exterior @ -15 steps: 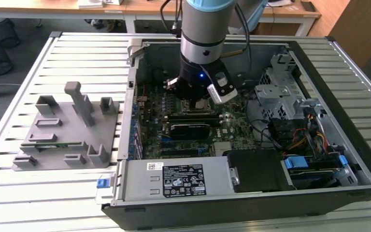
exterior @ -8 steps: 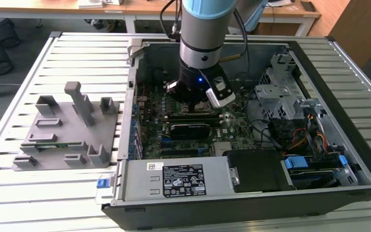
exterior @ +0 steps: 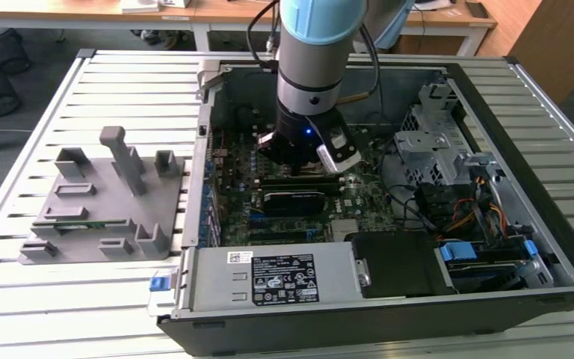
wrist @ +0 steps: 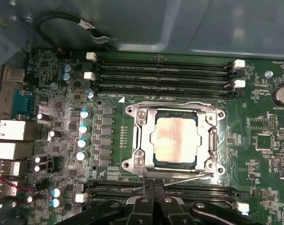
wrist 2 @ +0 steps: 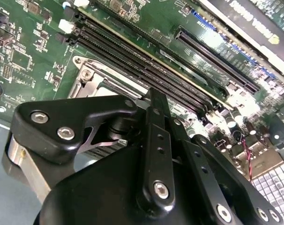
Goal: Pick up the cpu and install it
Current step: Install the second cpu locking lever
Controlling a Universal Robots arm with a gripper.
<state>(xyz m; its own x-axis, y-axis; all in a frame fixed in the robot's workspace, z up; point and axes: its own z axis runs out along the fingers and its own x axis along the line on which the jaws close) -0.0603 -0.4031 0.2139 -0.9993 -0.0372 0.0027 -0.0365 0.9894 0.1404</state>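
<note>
One cpu [wrist: 175, 139] sits in the motherboard socket [wrist: 174, 139], the tool [wrist: 153, 202] pinched narrow just beside it, holding nothing.

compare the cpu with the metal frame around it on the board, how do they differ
The cpu is a solid flat square with a copper-pink top; the socket frame is an open, shinier metal border with screws at its corners. The cpu lies inside, the frame surrounds it. Both sit flat on the green motherboard, between the memory slots.

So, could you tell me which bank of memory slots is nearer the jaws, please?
The bank of memory slots on the gripper's side of the cpu; in the first wrist view the gripper overlaps it, while the other bank lies beyond the socket.
</note>
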